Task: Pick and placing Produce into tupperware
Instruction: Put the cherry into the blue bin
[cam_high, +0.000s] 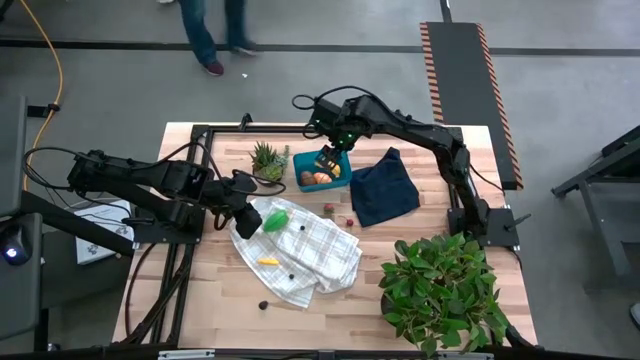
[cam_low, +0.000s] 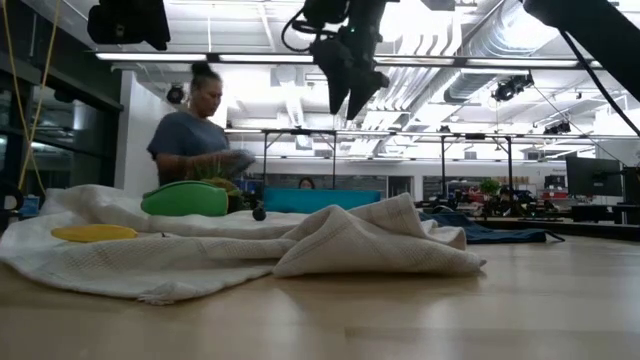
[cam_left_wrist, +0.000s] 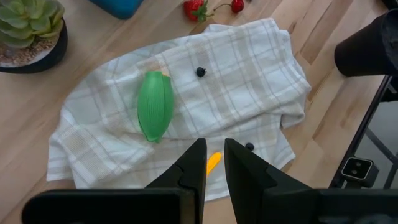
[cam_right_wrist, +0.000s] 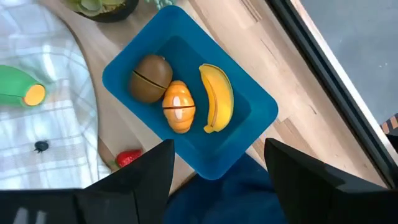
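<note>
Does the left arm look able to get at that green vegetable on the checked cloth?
Probably yes. The left claw hangs high above the cloth, and the green vegetable lies on top of it with nothing over it.

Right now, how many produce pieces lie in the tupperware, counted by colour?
Brown piece: 1
Orange piece: 1
Yellow banana: 1
Total in the tupperware: 3
</note>
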